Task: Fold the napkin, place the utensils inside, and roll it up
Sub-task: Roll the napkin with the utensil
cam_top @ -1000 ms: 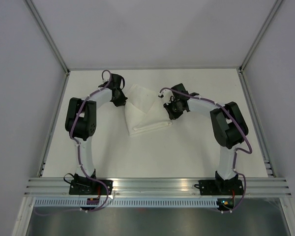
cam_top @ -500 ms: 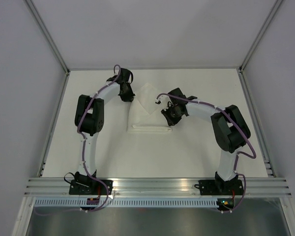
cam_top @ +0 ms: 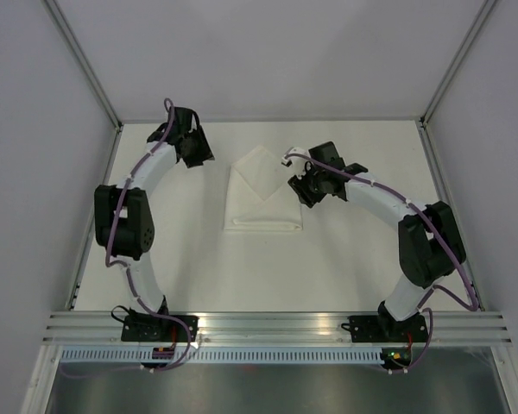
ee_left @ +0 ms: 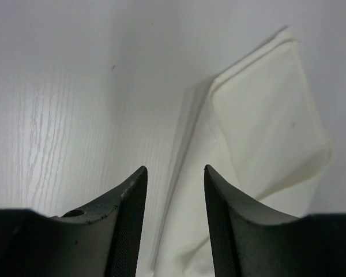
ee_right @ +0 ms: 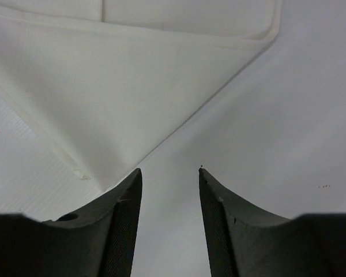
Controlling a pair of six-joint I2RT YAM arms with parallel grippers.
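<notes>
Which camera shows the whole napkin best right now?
Top external: the folded napkin shows almost whole in one picture. The left wrist view catches only part of it, at right; the right wrist view only a folded part across the top.

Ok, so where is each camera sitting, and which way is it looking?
Top camera: high above and behind the robot, facing down at the table; shows the left arm, right arm and folded napkin.
Left wrist camera: rides the left arm, faces the table past its open left claw; napkin at the right.
Right wrist camera: rides the right arm, faces down past its open right claw; napkin at upper left.
Shared: all three see the napkin.
</notes>
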